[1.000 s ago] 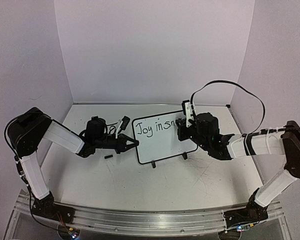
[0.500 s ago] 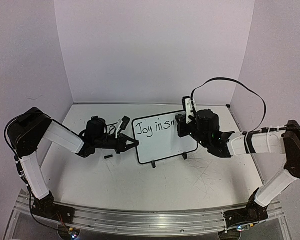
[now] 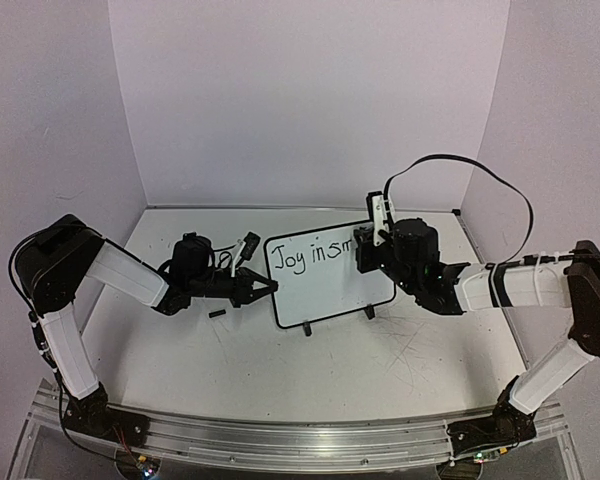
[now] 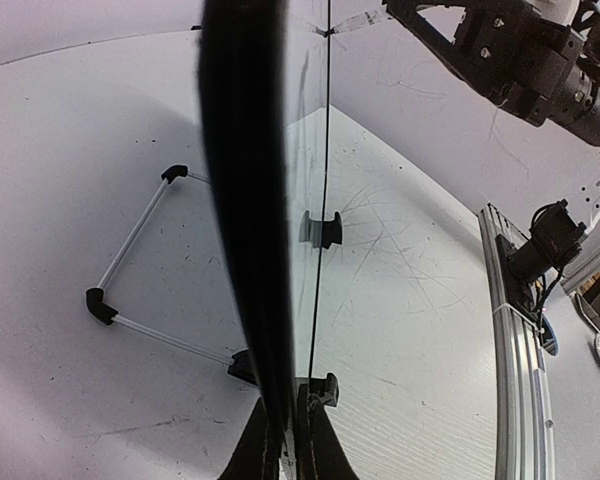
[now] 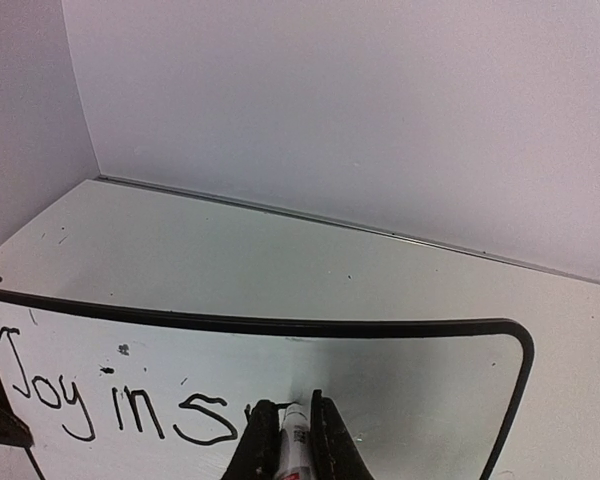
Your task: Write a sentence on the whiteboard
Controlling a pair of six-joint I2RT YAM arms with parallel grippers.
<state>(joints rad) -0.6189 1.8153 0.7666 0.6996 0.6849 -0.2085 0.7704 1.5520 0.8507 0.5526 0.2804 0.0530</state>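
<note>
Whiteboard, small, rectangular, white-faced, with thin black frame and rounded corners, propped upright on two small black feet, mid-table on scratched white tabletop, between the two arms. Black handwritten marker sentence along the upper part of the board face, unfinished: "Joy in s" plus the first stroke of a further letter in the right wrist view, roughly "Joy in sm" in the top view.

Left gripper at the board's left edge, fingers narrow, pinching the frame. In the left wrist view, black fingers hugging the edge-on frame from either side. Behind the board in that view, thin white rod brace with black corner joints, flat on the tabletop.

Right gripper in front of the board's upper right part, fingers clamped on white-barrelled marker, barrel between them, tip aimed at the board face just right of the "s"; actual contact not clear. Wrist camera on its white mount sticking up above the wrist in the top view.

Small black oblong piece loose on the tabletop near the left gripper, apart from the board. Silver aluminium rail along the near table edge, under both arm bases.
</note>
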